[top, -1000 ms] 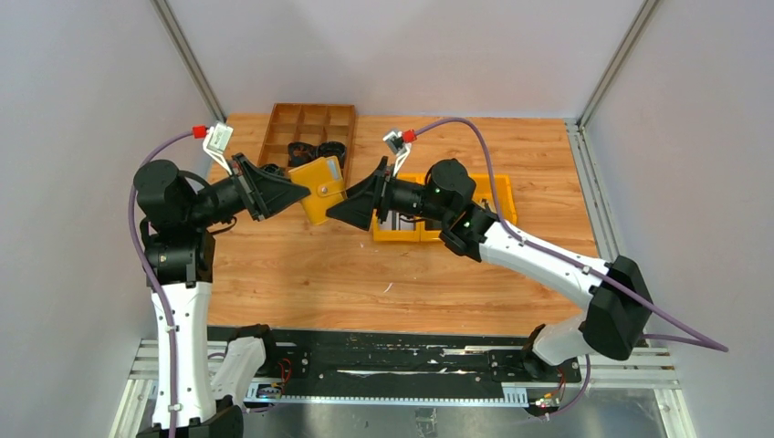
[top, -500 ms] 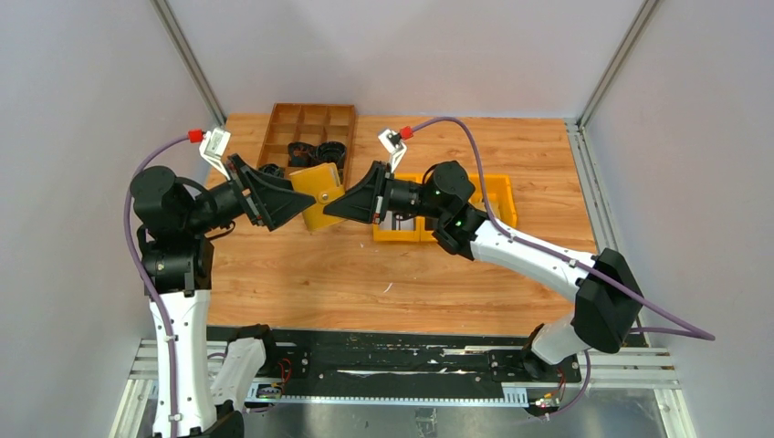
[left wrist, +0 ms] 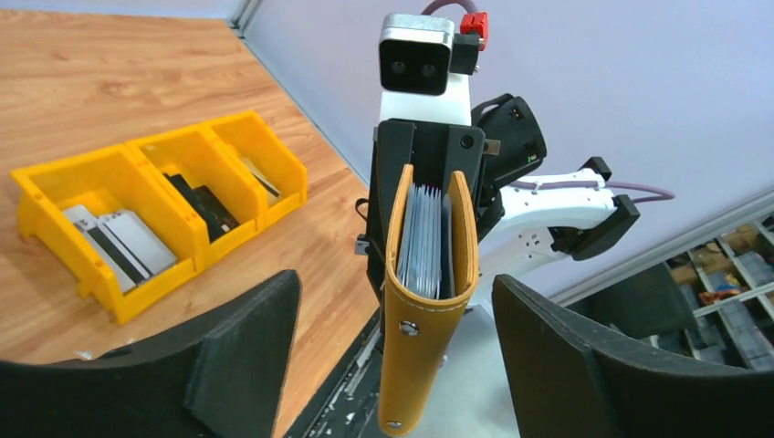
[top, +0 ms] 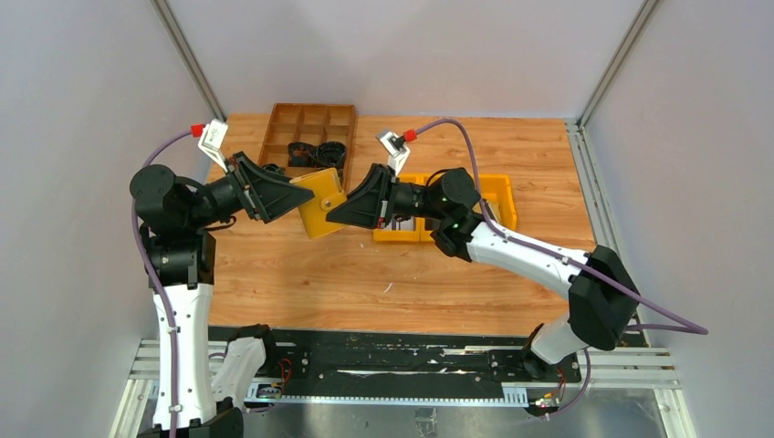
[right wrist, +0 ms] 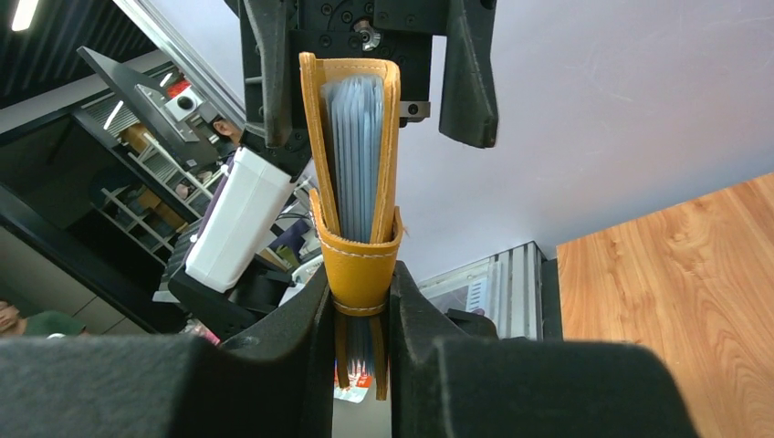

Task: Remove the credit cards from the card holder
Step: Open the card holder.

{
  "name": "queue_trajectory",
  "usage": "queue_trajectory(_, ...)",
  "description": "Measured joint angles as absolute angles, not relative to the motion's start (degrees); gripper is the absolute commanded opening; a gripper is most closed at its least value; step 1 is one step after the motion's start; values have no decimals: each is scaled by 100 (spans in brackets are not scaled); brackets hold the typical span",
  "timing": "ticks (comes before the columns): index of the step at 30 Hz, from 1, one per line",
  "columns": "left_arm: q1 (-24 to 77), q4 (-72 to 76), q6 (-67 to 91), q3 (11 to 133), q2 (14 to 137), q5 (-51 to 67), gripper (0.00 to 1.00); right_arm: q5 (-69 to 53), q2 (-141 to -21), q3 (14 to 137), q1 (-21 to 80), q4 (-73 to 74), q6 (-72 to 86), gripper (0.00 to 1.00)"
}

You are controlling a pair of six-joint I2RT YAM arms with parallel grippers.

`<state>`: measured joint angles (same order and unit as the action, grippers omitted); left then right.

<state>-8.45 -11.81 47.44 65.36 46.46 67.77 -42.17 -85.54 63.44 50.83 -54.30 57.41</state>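
My right tool (right wrist: 359, 285) clenches the mustard-yellow folding card holder (left wrist: 427, 328); it runs lengthwise into my released left tool (left wrist: 392, 290).

The card holder (top: 321, 203) is between the left pincer (top: 305, 193) and right pincer (top: 334, 212), before the tray (top: 304, 123).

Top view: card holder (top: 323, 204) L edge hidden behind left gripper (top: 304, 194), contents too small to tell; R wrist view: holder's lower end hidden betw. right gripper (right wrist: 360, 285) fingers; both wrist views: sleeves (left wrist: 427, 239) edge-on, card faces not visible.
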Motion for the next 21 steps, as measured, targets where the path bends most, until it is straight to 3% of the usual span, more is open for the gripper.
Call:
queue_trajectory(5,-845,-932,5026,6464,4637,6799,67,-4335,-8733,6434,5085,-5520,5808,5)
queue_trajectory(11,-845,-762,5159,6425,4619,6814,39,-4353,-8836,6624,5092,-5312,5736,13)
queue_trajectory(13,-845,-770,5157,6410,4611,6814,31,-4351,-8836,6628,5096,-5301,5717,23)
queue_trajectory(18,-845,-1253,4613,6473,4604,6632,17,-4250,-8803,6678,5100,-4950,5439,70)
queue_trajectory(21,-845,-1734,4136,6615,4574,6309,8,-3771,-8595,6748,5153,-4029,4864,77)
